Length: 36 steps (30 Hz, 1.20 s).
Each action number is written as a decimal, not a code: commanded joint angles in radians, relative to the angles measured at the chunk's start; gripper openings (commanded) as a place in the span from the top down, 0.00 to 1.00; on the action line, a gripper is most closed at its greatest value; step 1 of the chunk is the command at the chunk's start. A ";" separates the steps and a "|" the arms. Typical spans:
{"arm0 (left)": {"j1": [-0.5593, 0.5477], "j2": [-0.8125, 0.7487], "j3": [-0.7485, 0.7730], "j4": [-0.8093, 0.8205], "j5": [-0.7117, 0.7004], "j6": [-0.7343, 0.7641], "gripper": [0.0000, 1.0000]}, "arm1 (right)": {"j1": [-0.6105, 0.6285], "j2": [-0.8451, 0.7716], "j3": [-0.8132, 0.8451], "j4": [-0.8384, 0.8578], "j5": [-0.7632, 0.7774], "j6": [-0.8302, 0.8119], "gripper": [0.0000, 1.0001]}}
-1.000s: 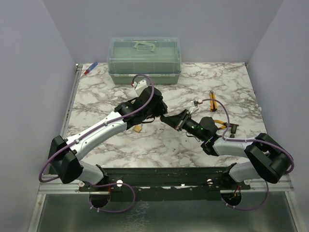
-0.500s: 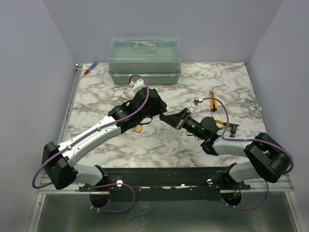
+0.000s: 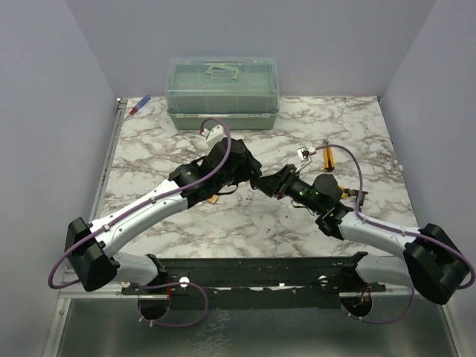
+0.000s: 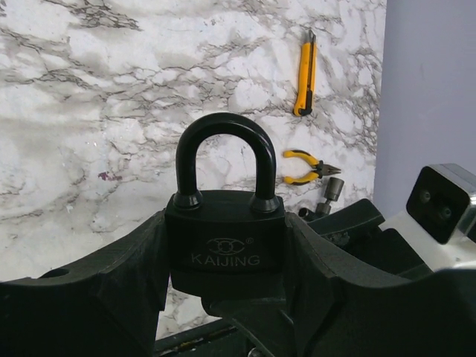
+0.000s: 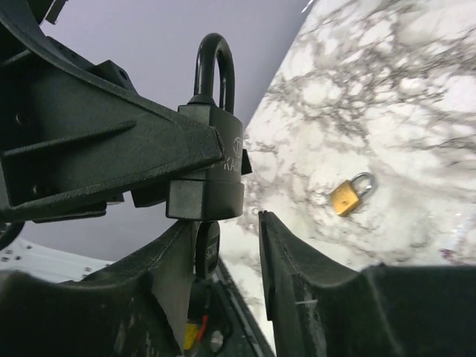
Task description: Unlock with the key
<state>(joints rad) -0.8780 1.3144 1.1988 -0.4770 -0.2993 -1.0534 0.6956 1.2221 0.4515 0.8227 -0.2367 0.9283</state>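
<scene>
Right gripper (image 5: pixel 227 223) newly half-open, loose around the key (image 5: pixel 207 249); black padlock (image 4: pixel 224 242) tight in left gripper (image 4: pixel 224 249).

Two padlocks (image 4: pixel 224 242) (image 5: pixel 346 197), one key (image 5: pixel 207 249)

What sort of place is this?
Probably a robotics lab bench: a marble-look table boxed in by plain walls, with a toolbox, pliers and a knife laid out.

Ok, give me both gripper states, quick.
Left gripper: shut on the black padlock.
Right gripper: open; the key sticks out under the padlock.
</scene>
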 commanded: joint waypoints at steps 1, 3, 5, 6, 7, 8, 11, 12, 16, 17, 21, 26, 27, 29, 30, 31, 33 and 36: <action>-0.022 0.028 0.057 -0.008 0.062 -0.052 1.00 | -0.015 -0.103 -0.008 -0.132 0.085 -0.119 0.51; -0.021 0.041 0.074 -0.008 0.055 -0.049 1.00 | -0.015 -0.137 -0.020 -0.166 0.083 -0.134 0.46; -0.018 0.053 0.087 -0.009 0.052 -0.045 1.00 | -0.015 -0.164 -0.019 -0.212 0.074 -0.160 0.42; -0.016 0.058 0.092 -0.009 0.055 -0.044 1.00 | -0.015 -0.178 -0.019 -0.231 0.075 -0.170 0.40; -0.015 0.064 0.096 -0.009 0.059 -0.042 1.00 | -0.015 -0.189 -0.021 -0.246 0.080 -0.178 0.38; -0.016 0.069 0.100 -0.008 0.060 -0.043 1.00 | -0.015 -0.200 -0.024 -0.247 0.079 -0.185 0.36; -0.014 0.077 0.102 -0.009 0.060 -0.056 1.00 | -0.015 -0.210 -0.026 -0.241 0.086 -0.192 0.35; -0.015 0.079 0.103 -0.009 0.061 -0.063 1.00 | -0.015 -0.206 -0.027 -0.234 0.098 -0.185 0.36; -0.014 0.076 0.105 -0.005 0.062 -0.095 1.00 | -0.013 -0.162 -0.025 -0.183 0.157 -0.143 0.37; -0.013 0.077 0.105 -0.005 0.062 -0.100 1.00 | -0.012 -0.146 -0.023 -0.170 0.170 -0.133 0.38; -0.015 0.078 0.108 0.000 0.077 -0.102 1.00 | -0.006 -0.098 -0.004 -0.135 0.228 -0.104 0.41; -0.014 0.074 0.093 0.007 0.081 -0.108 1.00 | 0.005 -0.055 0.037 -0.117 0.289 -0.112 0.50; -0.014 0.075 0.090 0.008 0.077 -0.110 1.00 | 0.007 -0.044 0.043 -0.114 0.294 -0.111 0.50; -0.014 0.077 0.086 0.011 0.066 -0.117 1.00 | 0.011 -0.030 0.051 -0.108 0.300 -0.112 0.51; -0.013 0.079 0.085 0.012 0.062 -0.122 1.00 | 0.014 -0.024 0.052 -0.103 0.302 -0.112 0.52; -0.013 0.081 0.084 0.014 0.062 -0.127 1.00 | 0.017 -0.018 0.054 -0.102 0.308 -0.110 0.55; -0.014 0.083 0.084 0.016 0.063 -0.133 1.00 | 0.021 -0.012 0.054 -0.106 0.317 -0.109 0.63; -0.014 0.084 0.083 0.023 0.065 -0.138 1.00 | 0.022 -0.013 0.045 -0.106 0.331 -0.105 0.73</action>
<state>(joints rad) -0.8711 1.4124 1.2530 -0.5205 -0.2878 -1.1622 0.7238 1.1881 0.4835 0.7162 -0.0193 0.8345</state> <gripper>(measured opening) 0.585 0.340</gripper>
